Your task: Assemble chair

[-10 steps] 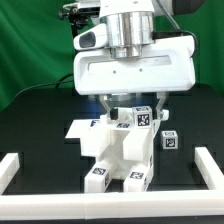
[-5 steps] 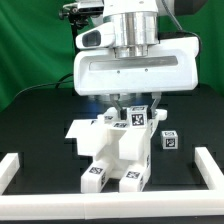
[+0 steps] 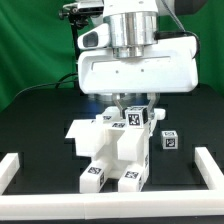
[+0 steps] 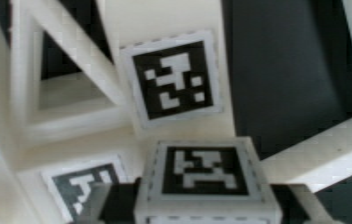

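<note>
- The claw [image 3: 133, 108] is pinching a small tagged block [image 3: 136, 118]; in the wrist view its dark fingers [image 4: 290, 198] press on two opposite sides of the block
- The half-built chair [image 3: 108, 152] stands on the black surface [image 3: 40, 125] directly below the claw; its upper part touches the held block
- Judged purpose of the grip: the block is held level, tag upward, so that the chair can be turned with it
- A loose cube [image 3: 169, 141] rests on the surface below the claw, toward the exterior view's right and apart from the chair, probably placed there within reach for a later step
</note>
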Motion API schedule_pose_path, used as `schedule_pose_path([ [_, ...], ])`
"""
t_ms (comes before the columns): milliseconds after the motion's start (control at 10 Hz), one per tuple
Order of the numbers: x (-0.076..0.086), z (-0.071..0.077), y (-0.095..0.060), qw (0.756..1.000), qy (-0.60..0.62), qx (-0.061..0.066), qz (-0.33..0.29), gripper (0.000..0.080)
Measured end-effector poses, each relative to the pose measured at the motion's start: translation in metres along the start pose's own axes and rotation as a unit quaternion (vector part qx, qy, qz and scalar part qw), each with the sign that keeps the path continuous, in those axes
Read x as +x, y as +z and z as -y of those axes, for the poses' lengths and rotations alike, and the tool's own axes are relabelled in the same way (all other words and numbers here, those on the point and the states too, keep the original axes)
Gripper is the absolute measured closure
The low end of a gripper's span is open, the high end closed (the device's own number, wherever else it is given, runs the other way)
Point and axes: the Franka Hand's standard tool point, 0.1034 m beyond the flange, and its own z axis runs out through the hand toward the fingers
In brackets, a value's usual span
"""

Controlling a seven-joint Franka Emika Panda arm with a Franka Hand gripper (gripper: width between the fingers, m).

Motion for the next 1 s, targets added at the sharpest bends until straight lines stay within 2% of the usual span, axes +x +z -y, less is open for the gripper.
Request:
schedule_pose_path([
  [500, 0.0000, 0.0011, -0.0002, 0.987, 0.159, 0.003, 0.001, 0.0518],
  [700, 0.0069, 0.0030, 0.0012, 0.961, 0.278, -0.001, 0.006, 0.0518],
  [1000, 0.0066, 0.0046, 0.0017, 0.929, 0.370, 0.002, 0.008, 0.0518],
])
